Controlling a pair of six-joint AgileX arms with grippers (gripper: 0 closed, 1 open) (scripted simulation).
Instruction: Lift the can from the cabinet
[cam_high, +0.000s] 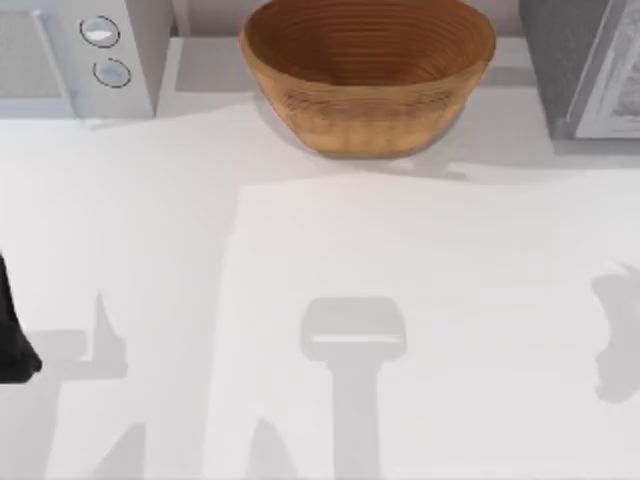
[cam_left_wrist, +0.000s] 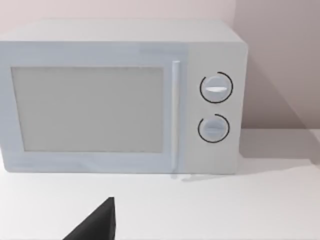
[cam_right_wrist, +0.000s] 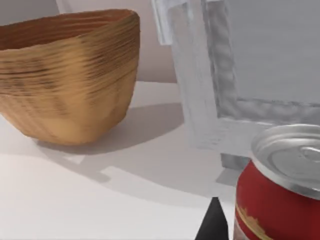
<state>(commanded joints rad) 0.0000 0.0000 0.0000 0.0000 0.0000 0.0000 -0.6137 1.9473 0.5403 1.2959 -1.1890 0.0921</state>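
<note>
The can (cam_right_wrist: 280, 195) is red with a silver lid and shows very close in the right wrist view. My right gripper (cam_right_wrist: 250, 227) is shut on it, with one dark fingertip (cam_right_wrist: 212, 225) against its side. Just behind the can stands the pale grey cabinet (cam_right_wrist: 240, 75), which sits at the table's rear right corner (cam_high: 585, 70) in the top view. The can is held in front of the cabinet, above the white table. My left gripper (cam_high: 12, 340) is parked at the table's far left edge.
A large woven wooden basket (cam_high: 368, 70) stands at the rear middle of the table. A white microwave (cam_high: 75, 55) with two dials occupies the rear left corner. The white tabletop (cam_high: 330, 250) stretches in front of them.
</note>
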